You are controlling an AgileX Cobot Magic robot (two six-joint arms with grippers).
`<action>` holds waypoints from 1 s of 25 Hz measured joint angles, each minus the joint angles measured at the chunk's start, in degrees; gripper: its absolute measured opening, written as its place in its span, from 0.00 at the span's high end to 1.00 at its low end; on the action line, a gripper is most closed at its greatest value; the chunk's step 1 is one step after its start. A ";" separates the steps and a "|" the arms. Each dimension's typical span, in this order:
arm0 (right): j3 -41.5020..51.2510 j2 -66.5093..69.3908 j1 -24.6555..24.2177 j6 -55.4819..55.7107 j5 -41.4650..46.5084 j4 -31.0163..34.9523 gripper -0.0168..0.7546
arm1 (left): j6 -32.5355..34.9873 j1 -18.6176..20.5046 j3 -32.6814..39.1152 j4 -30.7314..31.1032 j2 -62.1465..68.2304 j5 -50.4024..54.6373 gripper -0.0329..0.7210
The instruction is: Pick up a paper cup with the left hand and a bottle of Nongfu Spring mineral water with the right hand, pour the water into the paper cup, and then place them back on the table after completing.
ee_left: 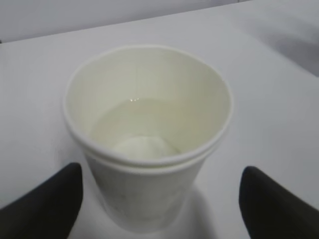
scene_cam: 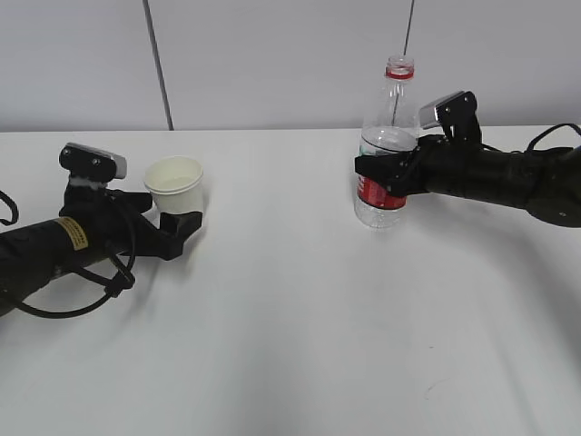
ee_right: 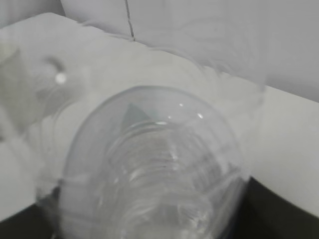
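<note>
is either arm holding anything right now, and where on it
The right hand grips the bottle around its red label band. The left hand holds nothing: its fingers stand apart from the paper cup.

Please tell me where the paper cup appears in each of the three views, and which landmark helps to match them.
Exterior view: the paper cup stands left of centre, at the left tool.
Left wrist view: the cup fills the centre, between the two black fingers, with water inside.
Right wrist view: not clearly visible; the bottle fills the picture.
Shared landmark: the white table.
</note>
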 joint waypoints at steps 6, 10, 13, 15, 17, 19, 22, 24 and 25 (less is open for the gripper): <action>0.00 0.00 0.00 -0.08 0.00 0.00 0.42 | 0.00 0.00 0.00 0.04 -0.47 0.06 0.18; 0.00 0.00 0.00 -0.08 0.00 0.04 0.25 | 0.00 0.00 0.00 0.04 -0.88 0.01 0.18; 0.00 0.00 0.00 0.48 0.00 0.04 0.14 | 0.00 0.00 0.00 0.04 -0.88 0.07 0.18; 0.00 0.00 0.00 1.48 0.00 -0.45 0.12 | 0.00 0.00 0.00 0.04 -0.88 0.07 0.18; 0.00 0.00 0.00 1.89 0.00 -1.60 0.12 | 0.00 0.00 0.00 0.04 -0.88 0.07 0.18; -0.10 0.00 0.00 2.02 0.00 -2.34 0.12 | 0.00 0.00 0.00 0.04 -0.88 0.07 0.18; -0.10 0.00 0.00 2.24 0.00 -3.09 0.12 | 0.00 0.00 0.00 0.04 -0.88 0.07 0.18; -0.10 0.00 -0.10 2.95 0.10 -4.45 0.13 | 0.00 0.00 0.00 0.04 -0.88 0.07 0.18; -0.10 0.00 -0.10 3.68 0.10 -5.36 0.14 | 0.00 0.00 0.00 0.04 -0.88 0.07 0.18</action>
